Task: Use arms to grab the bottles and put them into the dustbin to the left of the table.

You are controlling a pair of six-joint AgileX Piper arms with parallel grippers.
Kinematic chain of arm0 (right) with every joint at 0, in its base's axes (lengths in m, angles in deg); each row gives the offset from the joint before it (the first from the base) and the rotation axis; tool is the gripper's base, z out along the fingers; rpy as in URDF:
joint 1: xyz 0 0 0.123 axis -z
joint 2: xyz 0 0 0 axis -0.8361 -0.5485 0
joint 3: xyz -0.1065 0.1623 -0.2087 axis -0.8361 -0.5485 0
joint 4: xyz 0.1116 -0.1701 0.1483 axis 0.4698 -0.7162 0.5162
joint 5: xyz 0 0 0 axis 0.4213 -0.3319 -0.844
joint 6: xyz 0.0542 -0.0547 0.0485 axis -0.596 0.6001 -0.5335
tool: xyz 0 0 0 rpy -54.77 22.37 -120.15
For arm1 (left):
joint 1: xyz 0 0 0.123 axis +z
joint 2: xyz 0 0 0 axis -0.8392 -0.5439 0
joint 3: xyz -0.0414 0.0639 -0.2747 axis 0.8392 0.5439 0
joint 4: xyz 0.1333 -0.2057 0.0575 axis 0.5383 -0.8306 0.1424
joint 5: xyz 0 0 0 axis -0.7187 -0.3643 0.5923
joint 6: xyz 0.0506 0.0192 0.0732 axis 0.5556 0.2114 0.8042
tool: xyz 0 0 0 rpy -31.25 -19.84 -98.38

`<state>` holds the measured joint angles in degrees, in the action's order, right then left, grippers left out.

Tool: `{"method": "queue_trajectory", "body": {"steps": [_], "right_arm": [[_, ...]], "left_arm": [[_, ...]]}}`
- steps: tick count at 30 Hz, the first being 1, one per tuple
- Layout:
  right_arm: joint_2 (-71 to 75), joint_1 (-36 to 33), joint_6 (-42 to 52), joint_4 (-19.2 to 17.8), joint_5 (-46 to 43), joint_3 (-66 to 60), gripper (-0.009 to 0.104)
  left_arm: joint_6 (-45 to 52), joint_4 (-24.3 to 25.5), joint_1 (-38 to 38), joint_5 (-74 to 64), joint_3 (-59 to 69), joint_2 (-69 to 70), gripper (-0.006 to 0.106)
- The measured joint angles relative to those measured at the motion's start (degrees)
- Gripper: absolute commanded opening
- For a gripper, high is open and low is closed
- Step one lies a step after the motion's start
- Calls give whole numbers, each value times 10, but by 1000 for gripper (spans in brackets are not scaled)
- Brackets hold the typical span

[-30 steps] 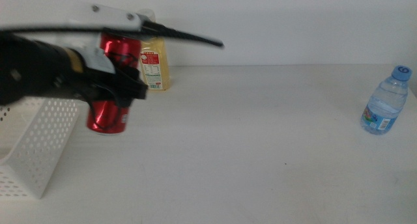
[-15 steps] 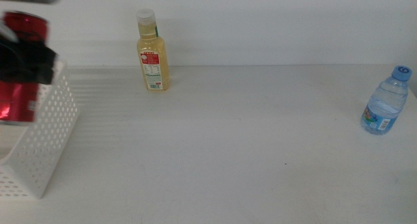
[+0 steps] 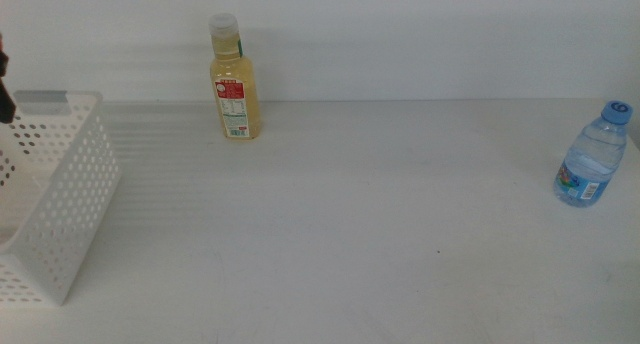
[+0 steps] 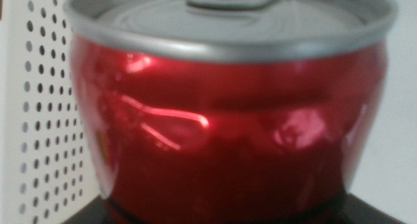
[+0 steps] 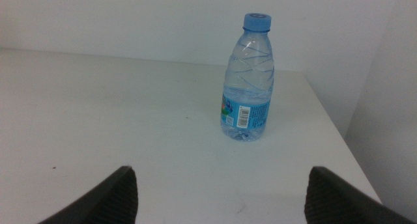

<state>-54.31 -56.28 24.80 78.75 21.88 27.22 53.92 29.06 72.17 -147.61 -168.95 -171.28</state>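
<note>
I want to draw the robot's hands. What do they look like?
Dark, nearly black. The right gripper has two smooth fingers with rounded, tapering tips. The left gripper shows only as dark edges behind the red can. No cables or markings are visible.

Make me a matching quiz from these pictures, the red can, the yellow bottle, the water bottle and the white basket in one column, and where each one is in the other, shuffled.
Things:
1. red can
2. yellow bottle
3. water bottle
4. white basket

Places:
A. upright near the table's right edge, in front of the open right gripper
B. at the table's left end
C. filling the left wrist view, beside a perforated wall
D. upright at the back of the table

Pairs: 1-C, 2-D, 3-A, 4-B
</note>
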Motion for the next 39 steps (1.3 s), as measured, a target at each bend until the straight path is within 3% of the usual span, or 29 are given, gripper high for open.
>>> {"method": "queue_trajectory", "body": {"steps": [9,39], "right_arm": [[0,0,0,0,0,0,67],[0,0,0,0,0,0,67]], "left_arm": [[28,2,51,-3,-67,-98,-5],[44,12,45,33,-73,-310,-5]]}}
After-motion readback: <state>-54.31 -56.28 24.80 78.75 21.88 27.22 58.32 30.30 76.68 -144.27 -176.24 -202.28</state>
